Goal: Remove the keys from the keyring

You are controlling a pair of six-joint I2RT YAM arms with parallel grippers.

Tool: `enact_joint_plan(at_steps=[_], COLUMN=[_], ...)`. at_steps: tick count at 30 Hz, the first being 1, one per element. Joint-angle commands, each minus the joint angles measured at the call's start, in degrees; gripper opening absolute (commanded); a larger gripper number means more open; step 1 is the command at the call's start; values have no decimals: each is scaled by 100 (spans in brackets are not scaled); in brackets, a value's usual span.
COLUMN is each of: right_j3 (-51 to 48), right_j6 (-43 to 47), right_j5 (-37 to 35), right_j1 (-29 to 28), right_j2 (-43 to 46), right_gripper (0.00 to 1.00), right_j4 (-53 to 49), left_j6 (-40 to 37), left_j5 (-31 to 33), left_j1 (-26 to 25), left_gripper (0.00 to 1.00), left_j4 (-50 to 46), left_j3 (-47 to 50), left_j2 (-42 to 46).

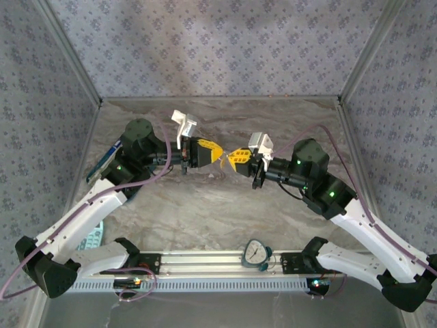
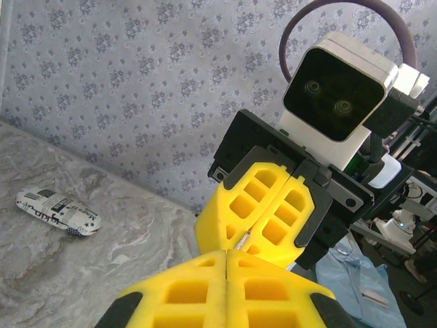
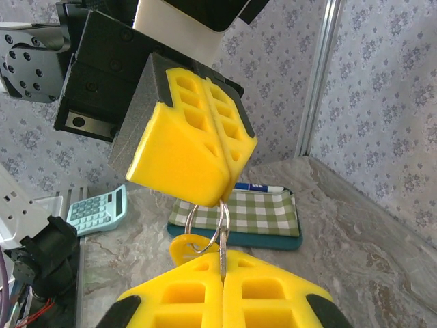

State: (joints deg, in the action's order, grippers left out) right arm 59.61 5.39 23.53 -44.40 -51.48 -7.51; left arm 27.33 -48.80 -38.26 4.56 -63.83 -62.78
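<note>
Left gripper [image 3: 220,191]: fingers pressed together on top of keyring [image 3: 188,217], held in air above table [image 1: 205,212]. Key [image 3: 186,247], yellow head, dangles on ring between claws. Right gripper [image 3: 223,277]: clamped on keyring's lower edge; whether key stem is also pinched, cannot tell. Judged step: working key off coil. Left should anchor firmly while right slides key along wire rather than pulling straight apart.

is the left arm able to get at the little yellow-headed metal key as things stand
Probably not: the left gripper is shut on the silver wire keyring, so its jaws are taken, and the right gripper seems to pinch the keyring too.
</note>
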Motion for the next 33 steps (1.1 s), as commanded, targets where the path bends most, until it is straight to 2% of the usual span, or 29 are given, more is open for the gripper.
enact_joint_plan(at_steps=[1, 8, 15, 20, 26, 30, 33], right_j3=[105, -48, -65, -63, -372, -834, -1216], right_j6=[56, 559, 1035, 1036, 537, 148, -138], right_j5=[-100, -430, -1115, -1243, -1438, -1586, -1662], right_j1=[-72, -433, -817, -861, -756, -627, -489], right_j2=[53, 97, 24, 24, 321, 643, 899], right_gripper=[0, 0, 0, 0, 0, 0, 0], right_j4=[117, 133, -21, -155, -326, -296, -188], left_j6=[195, 452, 613, 428, -355, -857, -1086], left_j5=[76, 292, 317, 489, 1405, 2467, 3241], left_j1=[-15, -15, -14, 16, 207, 240, 247], left_gripper=[0, 0, 0, 0, 0, 0, 0], left_j4=[386, 517, 601, 348, -588, -1322, -1532], left_j3=[-59, -15, -50, -28, 138, 332, 618], left_j2=[47, 58, 38, 90, 308, 337, 258])
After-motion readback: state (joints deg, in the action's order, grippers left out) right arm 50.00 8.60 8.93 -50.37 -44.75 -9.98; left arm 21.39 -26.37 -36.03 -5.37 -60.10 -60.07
